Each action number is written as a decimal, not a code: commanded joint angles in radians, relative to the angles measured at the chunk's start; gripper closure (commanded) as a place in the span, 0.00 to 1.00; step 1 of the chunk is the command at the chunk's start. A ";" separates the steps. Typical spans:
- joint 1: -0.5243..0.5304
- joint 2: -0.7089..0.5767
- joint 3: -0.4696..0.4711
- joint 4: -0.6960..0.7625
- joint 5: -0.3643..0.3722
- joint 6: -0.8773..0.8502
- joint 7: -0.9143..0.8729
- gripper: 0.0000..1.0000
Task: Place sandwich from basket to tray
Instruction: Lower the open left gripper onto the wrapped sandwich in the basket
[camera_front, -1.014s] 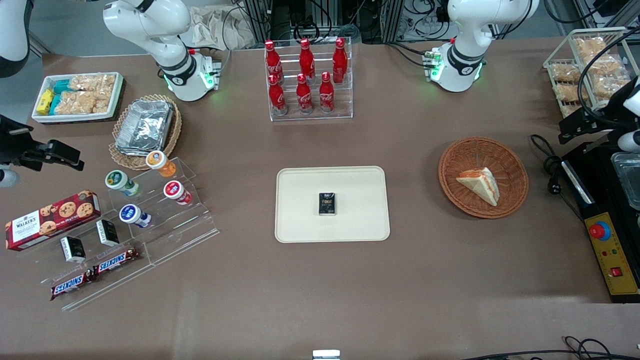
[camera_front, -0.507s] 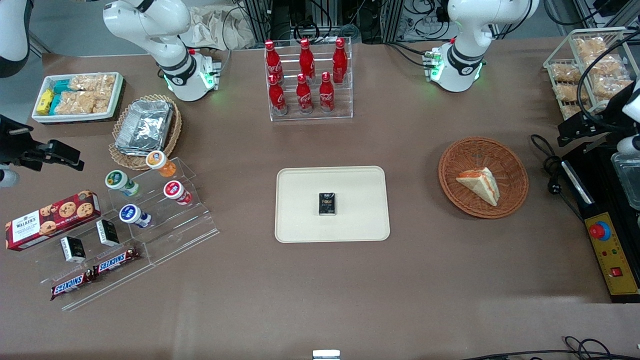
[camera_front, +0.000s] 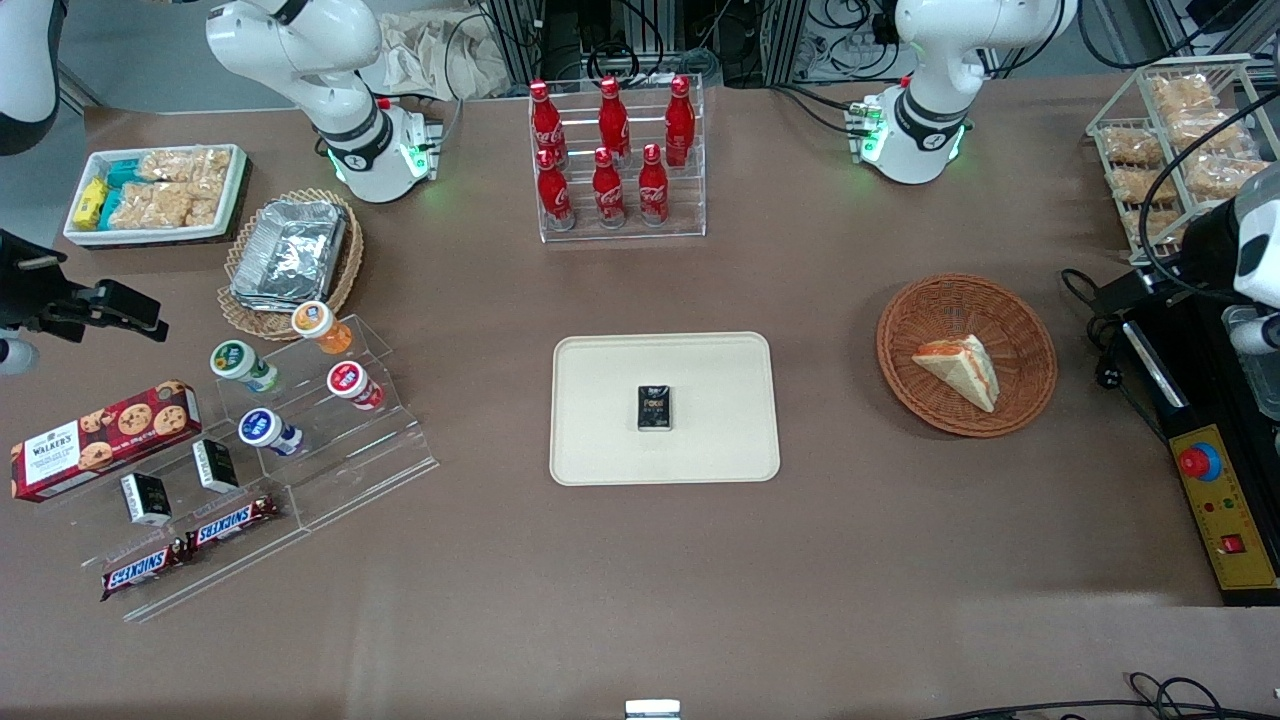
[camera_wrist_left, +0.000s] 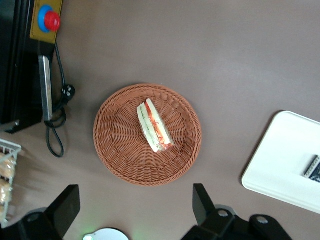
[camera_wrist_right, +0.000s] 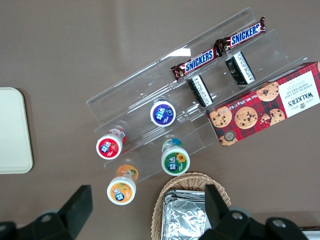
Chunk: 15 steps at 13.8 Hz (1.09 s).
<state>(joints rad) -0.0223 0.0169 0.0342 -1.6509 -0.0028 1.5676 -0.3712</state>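
The sandwich (camera_front: 960, 368), a pale bread wedge with orange-red filling, lies in the round reddish-brown basket (camera_front: 1020, 340) toward the working arm's end of the table. The cream tray (camera_front: 600, 420) sits mid-table with a small black box (camera_front: 655, 408) on it. My left gripper (camera_front: 1140, 285) hangs high beside the basket, near the table's end. In the left wrist view the gripper (camera_wrist_left: 132, 205) is open and holds nothing. It is well above the basket (camera_wrist_left: 120, 145), and the sandwich (camera_wrist_left: 154, 125) and a corner of the tray (camera_wrist_left: 280, 170) show too.
A black control box with a red button (camera_front: 1200, 462) and a looped cable (camera_front: 1100, 340) lie beside the basket. A wire rack of snack packets (camera_front: 1180, 130) stands near the gripper. A rack of red bottles (camera_front: 610, 150) stands farther from the camera than the tray.
The left arm has shifted and turned a little near the table's end, bringing its gripper slightly closer to the basket. The sandwich, basket and tray have not moved.
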 joint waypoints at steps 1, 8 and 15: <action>0.001 -0.070 -0.008 -0.162 -0.003 0.138 -0.113 0.00; -0.005 -0.080 -0.042 -0.475 0.000 0.468 -0.428 0.00; -0.005 -0.003 -0.062 -0.582 -0.009 0.615 -0.466 0.00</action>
<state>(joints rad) -0.0254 -0.0018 -0.0267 -2.2096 -0.0039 2.1330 -0.8031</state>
